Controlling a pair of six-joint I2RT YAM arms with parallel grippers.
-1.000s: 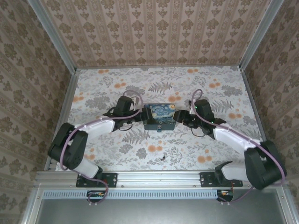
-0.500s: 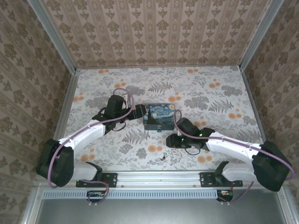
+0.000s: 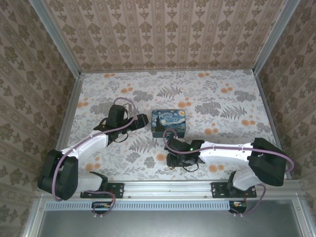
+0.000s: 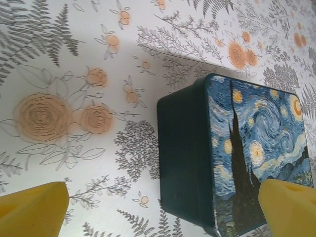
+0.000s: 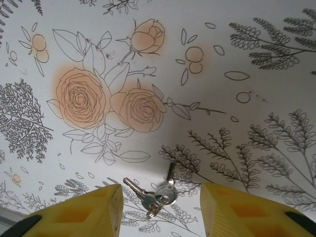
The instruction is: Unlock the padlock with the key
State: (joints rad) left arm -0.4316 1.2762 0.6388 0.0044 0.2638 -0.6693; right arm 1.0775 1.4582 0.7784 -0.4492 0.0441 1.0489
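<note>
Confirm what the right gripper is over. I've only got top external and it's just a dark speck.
Observer: In the right wrist view it's small keys on a ring, lying flat on the floral table.
Operator: Gripped?
Observer: No. The right gripper is open, with its fingers either side of the keys and not closed on them.
Operator: Left side?
Observer: The left gripper is wide open. The Starry Night box lies just ahead, framed between its yellow fingers.
</note>
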